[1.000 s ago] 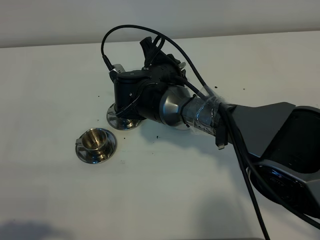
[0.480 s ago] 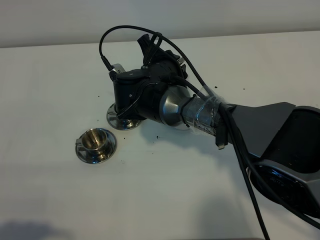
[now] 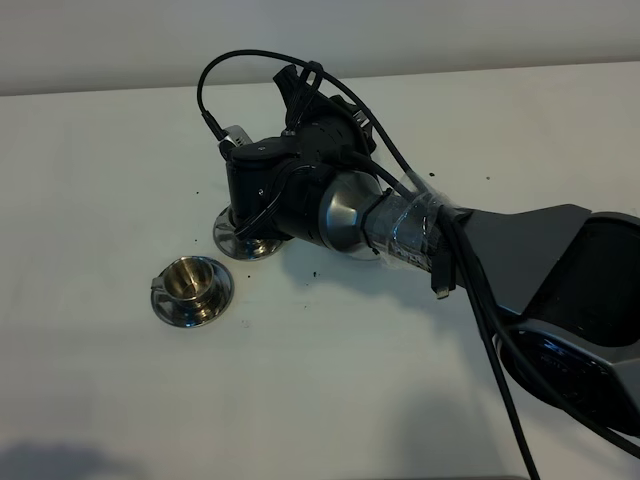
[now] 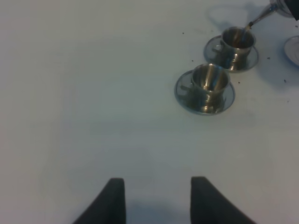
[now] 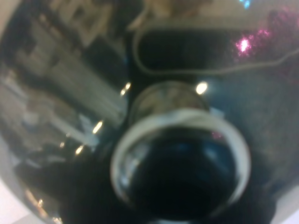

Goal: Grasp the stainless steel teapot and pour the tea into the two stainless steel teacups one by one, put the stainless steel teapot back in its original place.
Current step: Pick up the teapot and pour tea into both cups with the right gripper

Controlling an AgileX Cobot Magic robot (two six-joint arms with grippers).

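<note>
Steel all over the right wrist view: up close on the teapot, lid knob dead ahead. Lifted and tipped, with the thin spout dipping into the far teacup, as seen from the left wrist. No telling about tea running or not.

From up high, hidden under the right gripper, a little left of the middle of the frame. Only the rim of the far saucer peeking out below the black head. Right fingers out of sight, but pressed together, most likely pinching the pot's handle.

Lower left of that, the near teacup on the near saucer, brassy inside. Too small to tell full or not. Beside the far teacup, a slice of the round steel disc, the pot's home spot.

Left gripper well apart from all this, over the white table, fingers spread, holding nothing.

Looks like the middle of the job. Picking up: done. Pouring into the far teacup: going on now. Left to do, at a guess: maybe the near teacup, then putting the teapot back on the disc and letting go.
</note>
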